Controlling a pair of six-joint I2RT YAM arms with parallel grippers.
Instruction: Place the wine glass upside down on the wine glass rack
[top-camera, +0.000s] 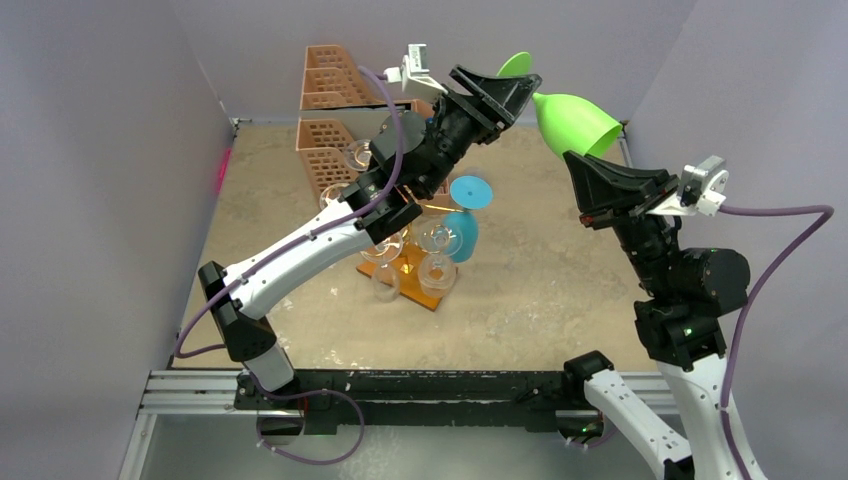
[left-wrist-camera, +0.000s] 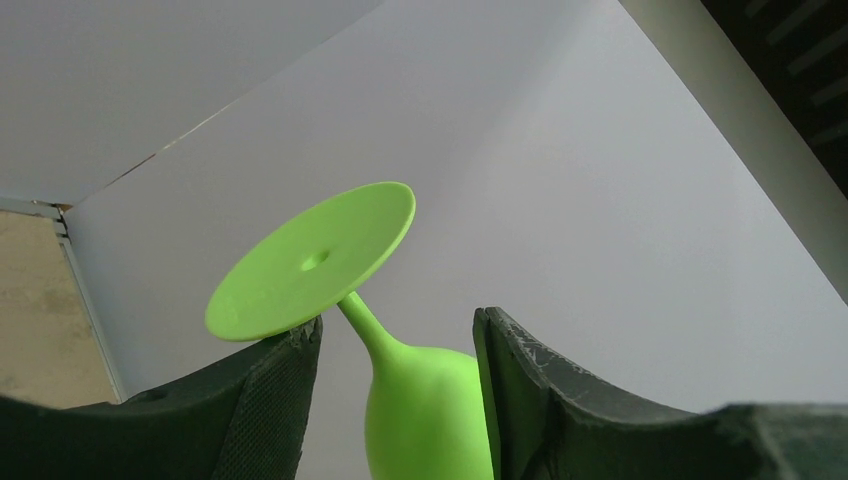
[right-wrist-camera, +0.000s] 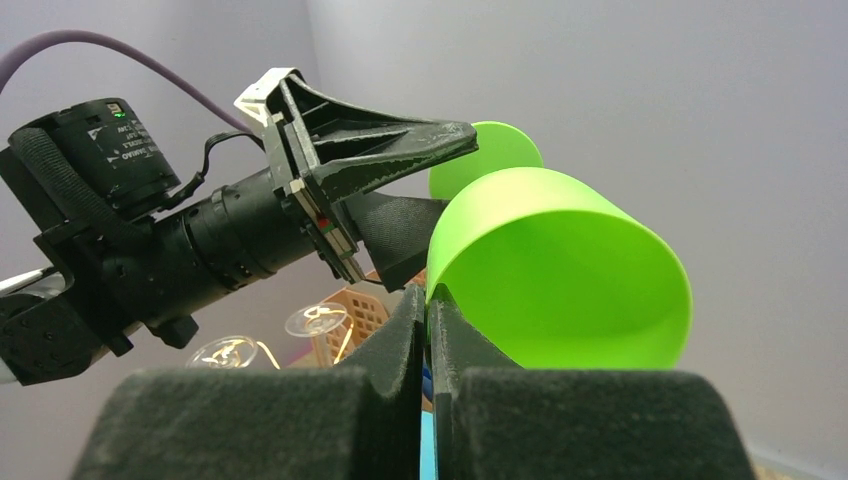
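Green wine glass (top-camera: 575, 120) lies sideways in the air over the desk's (top-camera: 540, 280) 1 o'clock corner, foot toward 10 o'clock, mouth toward 4. Right fingers (right-wrist-camera: 465, 350) pinch its rim; left fingers (left-wrist-camera: 560, 390) stand half-open astride its stem.

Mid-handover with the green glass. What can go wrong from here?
The right gripper pinches only the rim of the green wine glass, so it may pivot or slip.
The left gripper straddles it with a gap, so an early release would drop it.
The wine glass rack is crowded with other glasses, and placing could knock them.
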